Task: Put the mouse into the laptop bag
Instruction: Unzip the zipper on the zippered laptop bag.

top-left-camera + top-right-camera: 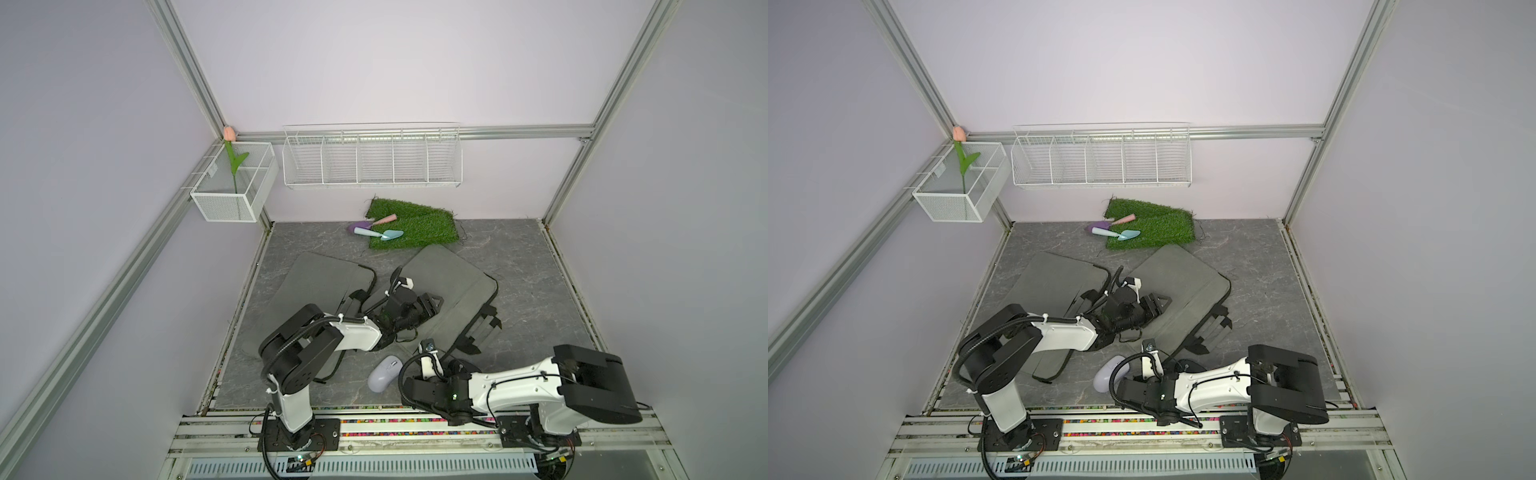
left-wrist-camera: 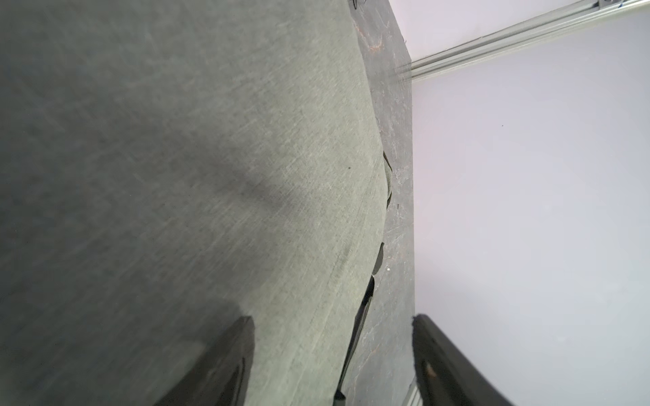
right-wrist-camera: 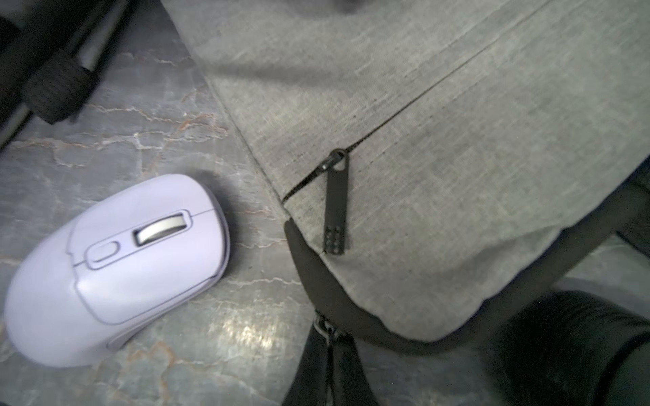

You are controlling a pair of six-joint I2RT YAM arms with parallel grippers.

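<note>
Grey fabric laptop bag (image 1: 449,274) under left gripper (image 2: 334,362), jaws wide, empty. Right gripper (image 3: 327,337) pinched closed against bag's black trim (image 3: 306,263); lilac mouse (image 3: 116,267) just beside it on table (image 3: 140,123).

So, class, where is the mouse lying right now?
In both top views the mouse lies on the table near its front edge, close to the near corner of the laptop bag but not touching it.

Matt woven cloth bag (image 3: 457,140), smooth plastic mouse (image 3: 116,267).
</note>
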